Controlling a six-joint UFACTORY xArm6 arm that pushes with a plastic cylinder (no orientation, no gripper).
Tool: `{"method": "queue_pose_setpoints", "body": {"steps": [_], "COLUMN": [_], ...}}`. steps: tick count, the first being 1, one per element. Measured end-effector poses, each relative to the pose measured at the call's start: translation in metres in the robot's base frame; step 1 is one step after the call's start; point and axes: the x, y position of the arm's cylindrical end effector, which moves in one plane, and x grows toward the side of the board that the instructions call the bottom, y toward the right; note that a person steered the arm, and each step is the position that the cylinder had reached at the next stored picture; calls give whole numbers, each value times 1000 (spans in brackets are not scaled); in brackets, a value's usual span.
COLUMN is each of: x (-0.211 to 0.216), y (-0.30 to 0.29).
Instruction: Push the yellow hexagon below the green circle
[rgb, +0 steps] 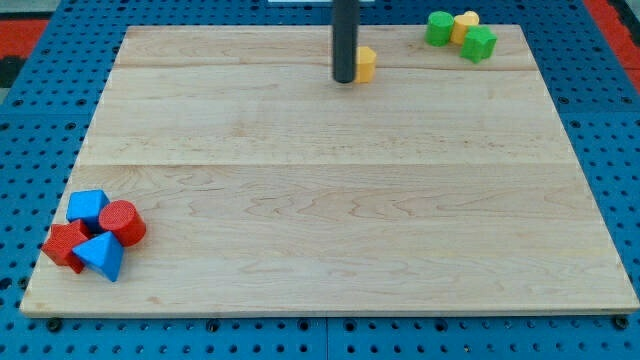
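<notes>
Looking at the tabletop (330, 200), you find my tip (344, 80) near the view's top, just right of centre, with the rod rising straight up out of view. No claw shows on this arm, only the rod, so you have no jaws to judge as apart or together.

The yellow hexagon (366, 63) sits immediately to the view's right of my tip, touching the rod or nearly so; the rod hides its left part.

Further to the view's right, in the top corner, you see a tight cluster of three blocks. The green circle (438, 28) is leftmost, a second yellow block (465, 23) is pressed against its right side, and a green star (479, 44) sits just below and right of that yellow block. Bare wood lies between the hexagon and this cluster, and under the green circle too.

Well apart, in the view's bottom left corner, four more blocks huddle: a blue cube (87, 207), a red cylinder (122, 222), a red block (63, 246) of unclear shape, and a blue triangle (101, 256).
</notes>
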Motion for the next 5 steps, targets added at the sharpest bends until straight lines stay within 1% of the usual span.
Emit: {"method": "queue_pose_setpoints", "body": {"steps": [1, 2, 3, 4, 5], "x": [-13, -5, -7, -28, -37], "y": [45, 33, -8, -12, 35]}}
